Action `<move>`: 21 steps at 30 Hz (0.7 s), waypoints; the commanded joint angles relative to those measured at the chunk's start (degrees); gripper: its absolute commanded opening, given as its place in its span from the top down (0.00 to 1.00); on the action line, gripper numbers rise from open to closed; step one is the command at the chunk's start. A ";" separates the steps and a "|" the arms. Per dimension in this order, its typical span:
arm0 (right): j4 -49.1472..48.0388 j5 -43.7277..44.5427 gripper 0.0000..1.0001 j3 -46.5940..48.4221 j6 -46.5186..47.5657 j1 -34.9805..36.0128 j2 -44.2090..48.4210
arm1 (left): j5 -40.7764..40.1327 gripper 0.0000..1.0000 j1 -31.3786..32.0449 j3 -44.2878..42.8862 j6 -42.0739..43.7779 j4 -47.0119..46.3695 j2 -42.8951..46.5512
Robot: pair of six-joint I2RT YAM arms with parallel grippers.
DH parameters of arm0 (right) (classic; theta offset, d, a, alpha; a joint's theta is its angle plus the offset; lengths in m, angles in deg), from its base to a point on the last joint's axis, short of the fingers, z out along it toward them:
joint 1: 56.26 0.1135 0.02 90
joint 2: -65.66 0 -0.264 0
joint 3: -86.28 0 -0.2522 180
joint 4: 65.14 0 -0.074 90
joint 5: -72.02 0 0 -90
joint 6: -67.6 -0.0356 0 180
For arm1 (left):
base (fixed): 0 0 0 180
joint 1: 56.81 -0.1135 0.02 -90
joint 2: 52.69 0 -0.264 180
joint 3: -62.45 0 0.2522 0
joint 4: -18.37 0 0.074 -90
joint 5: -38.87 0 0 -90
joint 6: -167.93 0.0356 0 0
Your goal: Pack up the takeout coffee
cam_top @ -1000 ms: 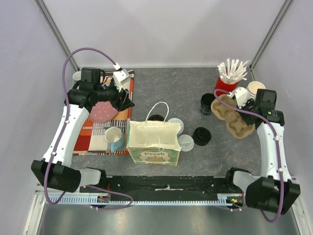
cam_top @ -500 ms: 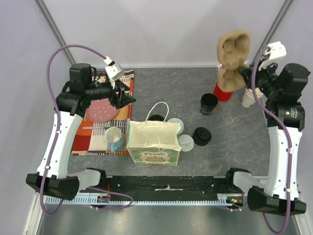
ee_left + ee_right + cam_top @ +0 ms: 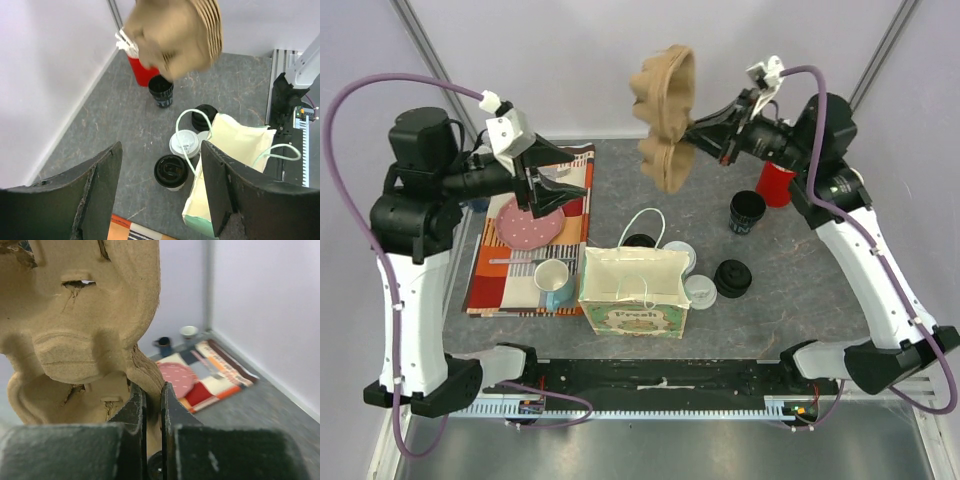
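The right fingers [image 3: 136, 415] are pressed together on the edge of a stack of brown cardboard cup carriers [image 3: 667, 110], pinching it. The stack hangs on edge in the air, up behind the paper bag [image 3: 635, 290]. The left fingers [image 3: 102, 185] are spread wide with nothing between them. They hover over a pink plate [image 3: 525, 225] on the striped mat [image 3: 510, 270] left of the bag.

A coffee cup [image 3: 678, 255] with a white lid stands on the table [image 3: 790, 290] at the bag's far right corner. A second white lid [image 3: 700, 290], seemingly on another cup, sits just right of the bag. A black-lidded cup [image 3: 171, 172] stands right behind the bag. Farther right of the bag are a black lid [image 3: 731, 277], an open black cup [image 3: 746, 212] and a red cup [image 3: 776, 185].
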 commanded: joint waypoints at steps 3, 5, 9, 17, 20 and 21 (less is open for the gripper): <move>-12.55 -12.63 1.00 0.25 2.22 8.50 -0.47 | 5.52 0.25 0.00 -13.37 0.47 8.63 -0.49; -14.30 -13.42 1.00 -0.10 2.31 11.57 -1.00 | 4.56 0.23 0.00 -15.56 -1.46 8.80 -0.14; -14.48 -14.74 1.00 0.68 4.59 16.94 -1.88 | 5.51 0.00 0.09 -14.61 -2.09 9.77 0.74; -19.05 -15.18 1.00 0.25 3.19 21.78 -3.38 | 15.44 0.00 0.09 -14.43 -9.90 4.50 1.44; -18.70 -14.66 1.00 0.16 3.80 22.14 -3.73 | 18.08 0.00 0.09 -14.08 -15.86 0.21 1.35; -18.53 -14.39 1.00 0.07 3.98 22.40 -3.82 | 18.35 0.00 0.09 -13.91 -18.24 -1.55 1.27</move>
